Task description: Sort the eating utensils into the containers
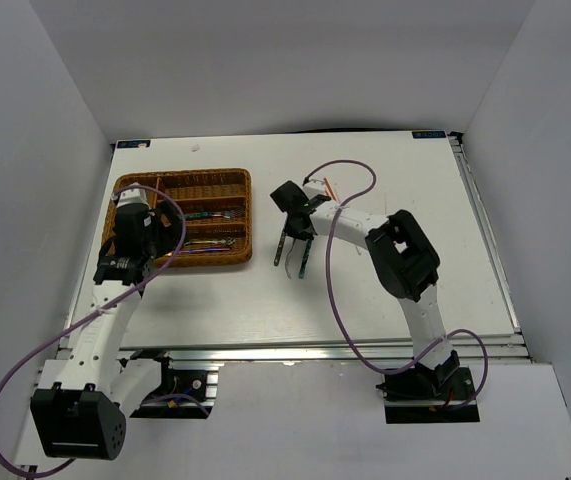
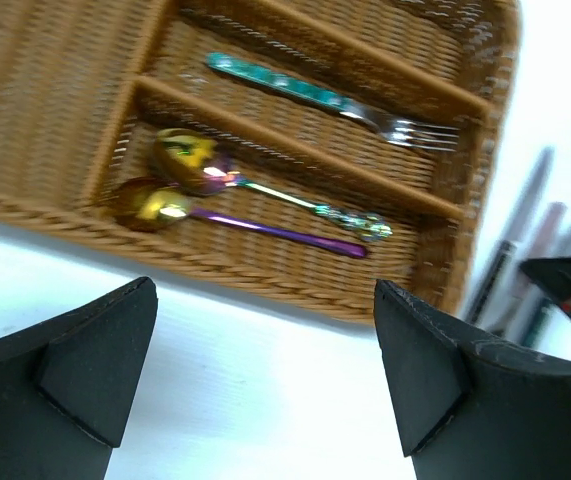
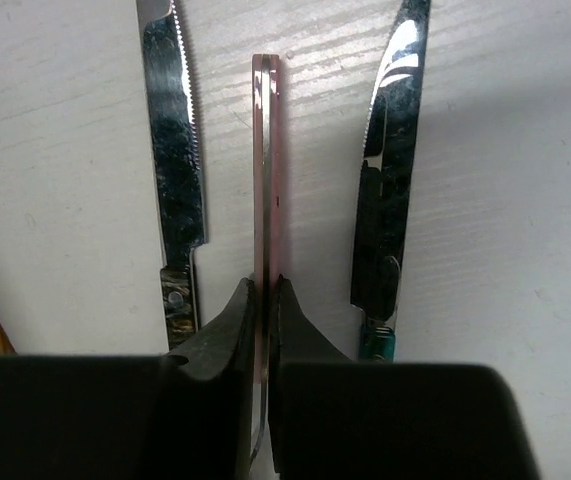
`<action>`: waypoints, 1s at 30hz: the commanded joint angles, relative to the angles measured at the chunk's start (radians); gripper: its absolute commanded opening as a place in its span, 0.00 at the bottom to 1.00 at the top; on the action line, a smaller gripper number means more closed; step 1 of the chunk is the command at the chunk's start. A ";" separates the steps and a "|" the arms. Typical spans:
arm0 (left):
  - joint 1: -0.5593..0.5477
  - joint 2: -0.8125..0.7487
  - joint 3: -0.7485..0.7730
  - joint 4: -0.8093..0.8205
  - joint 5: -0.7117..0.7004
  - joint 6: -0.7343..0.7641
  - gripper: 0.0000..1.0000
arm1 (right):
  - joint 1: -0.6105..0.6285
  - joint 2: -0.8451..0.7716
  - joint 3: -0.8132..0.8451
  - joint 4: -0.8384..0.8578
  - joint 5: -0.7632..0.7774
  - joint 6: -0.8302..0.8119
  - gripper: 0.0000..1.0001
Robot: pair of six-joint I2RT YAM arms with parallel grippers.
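White walls (image 1: 25,200) are standing around a white table (image 1: 215,300) on three sides. A brown wicker tray (image 1: 249,220) is lying on the far left part of this table.

The left gripper (image 2: 263,290) is hanging high above the near edge of the tray, with its two black fingers (image 2: 95,370) spread wide apart and nothing between them. Inside the tray, a fork (image 2: 330,98) with a blue-green handle is lying alone in one long section. In the next long section, on the near side of the fork, two rainbow-coloured spoons (image 2: 190,165) are lying side by side, their bowls pointing toward the crosswise section.

The right gripper (image 3: 265,285) is working on the table just to the right of the tray, beyond its right wall. Its fingers are pressing together on a thin pinkish utensil (image 3: 266,150), which is showing only its narrow edge. It is not possible to tell whether this utensil is touching the table or is lifted a little. Two silver knives (image 3: 177,170) are lying flat on the table, one on each side of the pinkish utensil and almost parallel to it. The one nearer to the tray is showing a toothed edge, and the farther one is showing a bit of green at its handle. Neither knife is touching the fingers.

Farther from the tray, behind the wrist of the right arm, some thin orange sticks (image 1: 329,186) are peeking out on the table.
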 commanded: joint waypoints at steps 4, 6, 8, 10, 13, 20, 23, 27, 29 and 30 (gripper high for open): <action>-0.006 0.031 -0.027 0.183 0.346 -0.090 0.98 | 0.000 -0.155 -0.036 -0.021 -0.013 -0.067 0.00; -0.009 0.040 -0.044 0.270 0.455 -0.173 0.98 | 0.009 -0.237 -0.074 0.052 -0.063 -0.149 0.00; -0.030 0.058 -0.068 0.402 0.558 -0.231 0.98 | 0.015 -0.324 -0.163 0.150 -0.224 -0.237 0.00; -0.071 0.084 -0.072 0.485 0.576 -0.296 0.98 | 0.029 -0.423 -0.293 0.337 -0.356 -0.378 0.00; -0.150 0.115 -0.052 0.570 0.575 -0.348 0.98 | 0.050 -0.534 -0.402 0.505 -0.579 -0.478 0.00; -0.286 0.190 -0.029 0.623 0.483 -0.396 0.97 | 0.081 -0.682 -0.494 0.553 -0.682 -0.499 0.00; -0.293 0.198 -0.047 0.666 0.469 -0.432 0.92 | 0.092 -0.715 -0.505 0.563 -0.693 -0.502 0.00; -0.308 0.228 -0.053 0.680 0.452 -0.455 0.82 | 0.113 -0.726 -0.496 0.562 -0.685 -0.507 0.00; -0.317 0.238 -0.052 0.691 0.455 -0.462 0.75 | 0.119 -0.712 -0.481 0.547 -0.673 -0.507 0.00; -0.320 0.242 -0.052 0.696 0.455 -0.471 0.65 | 0.121 -0.706 -0.473 0.534 -0.668 -0.507 0.00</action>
